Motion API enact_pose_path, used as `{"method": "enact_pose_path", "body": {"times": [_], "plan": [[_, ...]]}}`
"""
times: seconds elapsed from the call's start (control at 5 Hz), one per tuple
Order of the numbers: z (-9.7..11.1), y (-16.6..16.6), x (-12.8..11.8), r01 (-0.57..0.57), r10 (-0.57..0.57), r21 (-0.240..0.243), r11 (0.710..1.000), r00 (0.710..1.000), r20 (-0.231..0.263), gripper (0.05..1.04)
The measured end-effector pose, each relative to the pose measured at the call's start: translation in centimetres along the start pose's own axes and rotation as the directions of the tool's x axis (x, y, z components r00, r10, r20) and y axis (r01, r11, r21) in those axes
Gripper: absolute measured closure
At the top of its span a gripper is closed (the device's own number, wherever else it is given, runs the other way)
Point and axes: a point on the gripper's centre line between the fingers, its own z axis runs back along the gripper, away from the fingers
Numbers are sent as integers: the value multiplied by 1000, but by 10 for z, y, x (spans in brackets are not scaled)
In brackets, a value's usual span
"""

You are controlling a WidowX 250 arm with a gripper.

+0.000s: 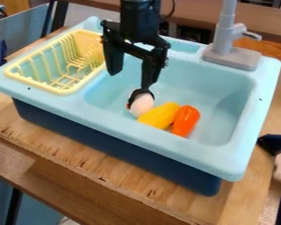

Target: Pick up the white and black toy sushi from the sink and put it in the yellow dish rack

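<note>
Inside the light-blue sink [125, 127], your gripper [130, 81] has its fingers spread, one reaching down to the pale toy [142, 106]; the basin seems to support that toy, along with the touching yellow toy [159, 115] and orange toy [185, 121].

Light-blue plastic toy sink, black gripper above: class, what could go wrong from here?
The open black two-finger gripper has one finger at the rounded white toy; descending might push it away.
The long yellow toy lies close beside it, so it could get nudged.
The other finger might bump the yellow plastic dish rack.
</note>
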Motion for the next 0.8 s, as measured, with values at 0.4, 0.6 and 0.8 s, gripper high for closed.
{"method": "enact_pose_path", "body": {"times": [0.4, 0.6, 0.8], "plan": [[-10, 5, 4, -386, 366, 101, 917, 914, 173, 83], [-13, -3, 14, -487, 464, 64, 871, 859, 216, 83], [-12, -8, 21, -575, 559, -2, 818, 795, 234, 83]]}}
